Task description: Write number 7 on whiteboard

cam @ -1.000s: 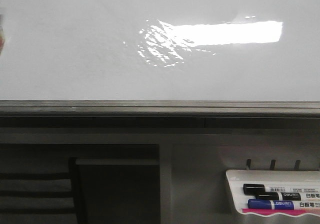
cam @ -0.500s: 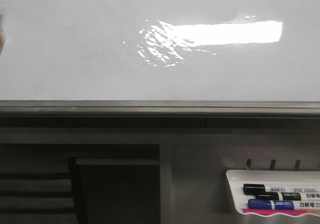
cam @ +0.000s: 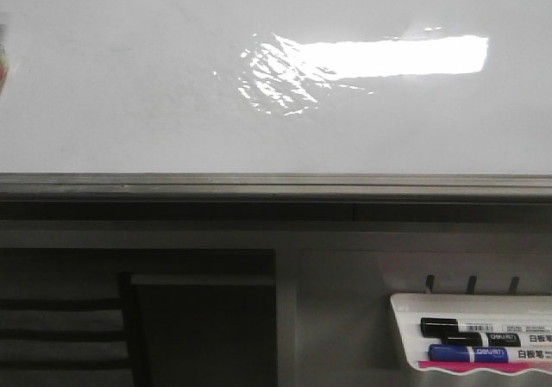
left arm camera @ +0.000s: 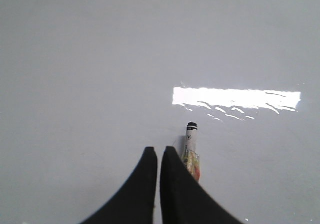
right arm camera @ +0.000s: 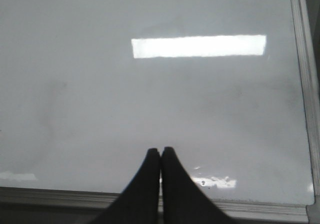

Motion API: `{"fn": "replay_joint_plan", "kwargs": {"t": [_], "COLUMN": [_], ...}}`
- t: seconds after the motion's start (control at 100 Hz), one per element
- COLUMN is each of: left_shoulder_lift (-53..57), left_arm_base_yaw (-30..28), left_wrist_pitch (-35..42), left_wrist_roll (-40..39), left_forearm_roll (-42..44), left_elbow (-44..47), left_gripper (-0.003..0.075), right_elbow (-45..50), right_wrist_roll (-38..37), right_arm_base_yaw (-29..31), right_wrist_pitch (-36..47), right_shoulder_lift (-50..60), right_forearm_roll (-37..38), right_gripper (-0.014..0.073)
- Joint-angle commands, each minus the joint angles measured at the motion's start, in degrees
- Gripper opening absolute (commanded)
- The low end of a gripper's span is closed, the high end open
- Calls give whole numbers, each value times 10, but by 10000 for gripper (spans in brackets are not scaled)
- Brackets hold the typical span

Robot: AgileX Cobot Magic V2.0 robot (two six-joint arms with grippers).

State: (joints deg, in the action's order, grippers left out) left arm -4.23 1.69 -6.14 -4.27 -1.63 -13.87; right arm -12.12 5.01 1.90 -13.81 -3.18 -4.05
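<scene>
- Nothing had moved in the front view since a second ago.
- One white tray (cam: 405, 305) held a black marker (cam: 466, 327) and a blue marker (cam: 470, 353); their labels were small but partly readable.
- Shiny whiteboard (cam: 129, 85) stood above its grey rail, with bright glare and no 7 seen.
- Left gripper (left arm camera: 158, 151) was pinched shut, a marker (left arm camera: 190, 149) just beside it.
- Right gripper (right arm camera: 160, 151) was shut, holding nothing.
</scene>
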Motion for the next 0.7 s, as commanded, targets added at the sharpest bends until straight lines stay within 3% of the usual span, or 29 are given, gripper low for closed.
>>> {"fn": "replay_joint_plan", "kwargs": {"t": [0.0,0.24,0.69], "left_shoulder_lift": [-50,-170,-210], "left_arm_base_yaw": [-2,-2,-2], "left_wrist_pitch": [-30,-192,-190], "left_wrist_roll": [-7,57,57], "left_forearm_roll": [-3,1,-20], "left_elbow": [-69,-193,-199], "left_gripper": [-20,-20,-20], "right_elbow": [-67,-183,-200], "right_wrist_roll": [1,7,7], "right_arm_base_yaw": [2,2,2], "right_wrist_pitch": [-3,-78,-59], "right_shoulder_lift": [-55,-197,-287], "right_forearm_roll": [-4,-4,-4], "right_gripper": [-71,-71,-71]}}
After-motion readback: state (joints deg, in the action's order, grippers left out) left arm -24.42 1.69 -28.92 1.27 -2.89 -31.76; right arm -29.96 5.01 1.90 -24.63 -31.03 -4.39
